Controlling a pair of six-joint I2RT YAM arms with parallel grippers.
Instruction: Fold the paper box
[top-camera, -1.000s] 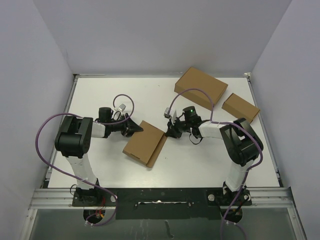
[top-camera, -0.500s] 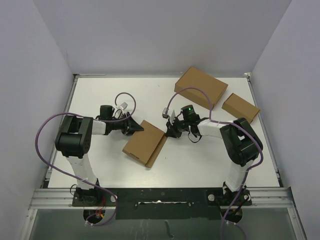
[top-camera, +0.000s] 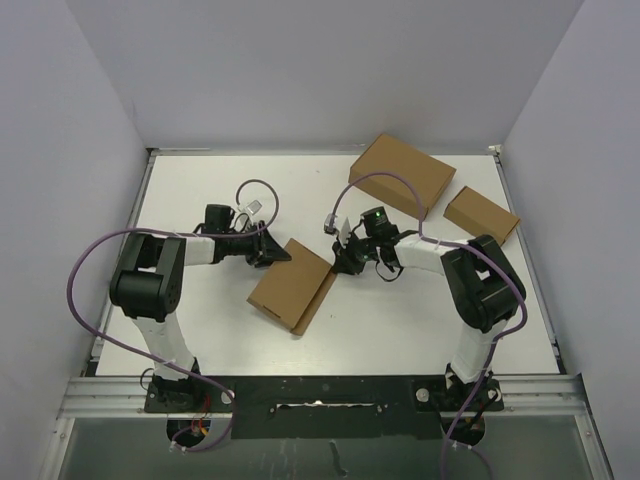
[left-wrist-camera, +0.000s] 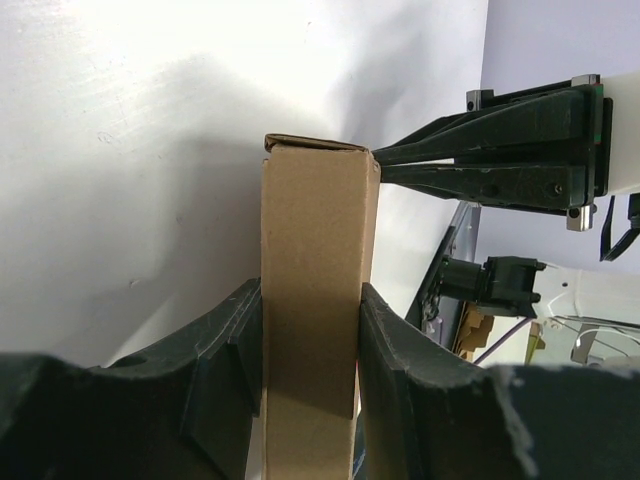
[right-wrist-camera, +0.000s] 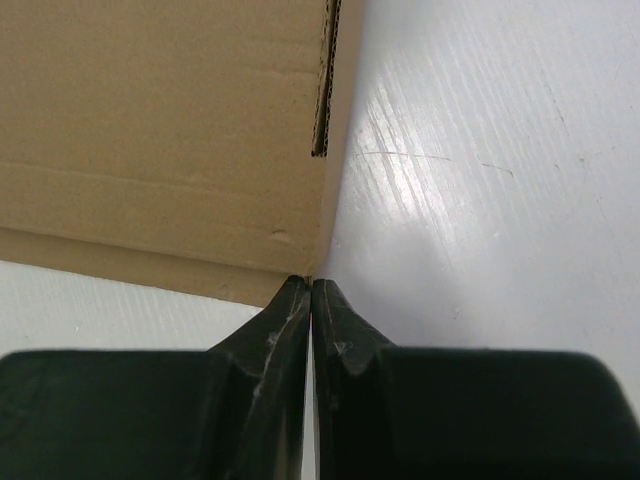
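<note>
The paper box (top-camera: 292, 285) lies folded shut in the middle of the table, a narrow side panel along its right. My left gripper (top-camera: 275, 255) is shut on the box's far left edge. In the left wrist view both fingers (left-wrist-camera: 225, 350) press the box's brown wall (left-wrist-camera: 315, 250). My right gripper (top-camera: 340, 266) is shut, its tips pinching the thin cardboard edge at the box's far right corner. In the right wrist view the box panel (right-wrist-camera: 160, 130) runs down into the closed tips of the right gripper (right-wrist-camera: 313, 285). The right gripper (left-wrist-camera: 385, 165) also shows in the left wrist view.
The largest brown box (top-camera: 402, 176) lies at the back right. The smallest brown box (top-camera: 481, 215) lies at the right, near the wall. Purple cables loop above both arms. Grey walls border the white table (top-camera: 200, 190) on three sides.
Both grippers have shifted slightly, the left wrist to the right and the right wrist to the left. The box has barely moved.
</note>
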